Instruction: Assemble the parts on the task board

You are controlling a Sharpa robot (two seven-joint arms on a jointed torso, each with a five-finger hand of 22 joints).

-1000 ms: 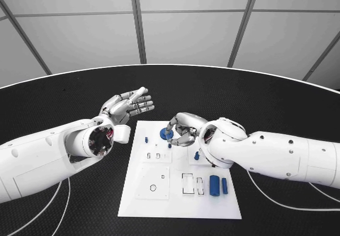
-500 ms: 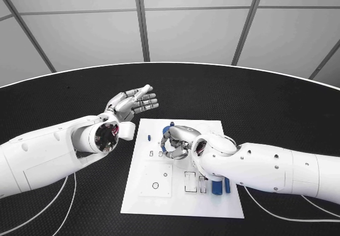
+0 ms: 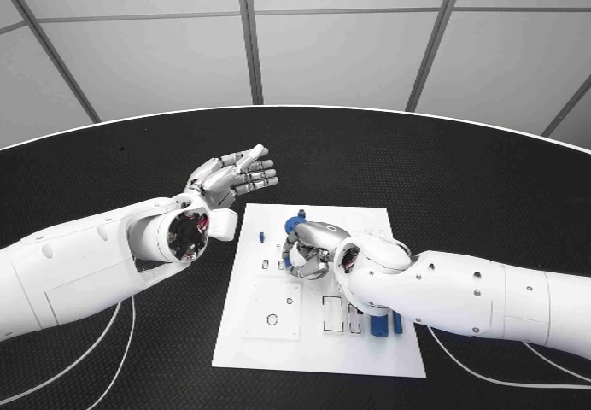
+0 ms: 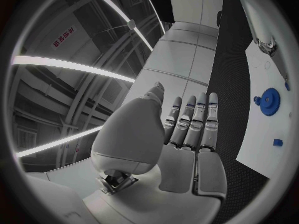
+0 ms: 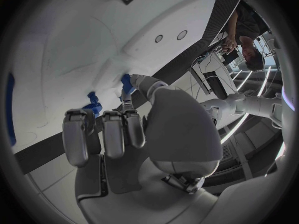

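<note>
Task board (image 3: 314,337): a white plate lying flat in the middle of the black counter (image 3: 493,188), with small cut-out slots across its face.
Left hand (image 3: 231,178): raised off the board's far left corner, palm sideways, fingers spread and straight, nothing in it; the left wrist view (image 4: 187,134) shows the same flat, bare palm.
Right hand (image 3: 308,248): low over the board's middle, fingers curled down close together; the right wrist view (image 5: 118,129) shows its fingertips pinching a small blue part (image 5: 126,83) right at the board's surface.
Blue gear (image 4: 269,101): a round toothed disc lying flat on the board; the left wrist view shows its full outline, while in the head view it (image 3: 295,225) peeks out just past the right hand.
Blue bars (image 3: 395,323): long upright-lying pieces near the board's right edge, partly hidden by the right forearm.
Small blue peg (image 3: 260,236): on the board, just left of the right hand.
</note>
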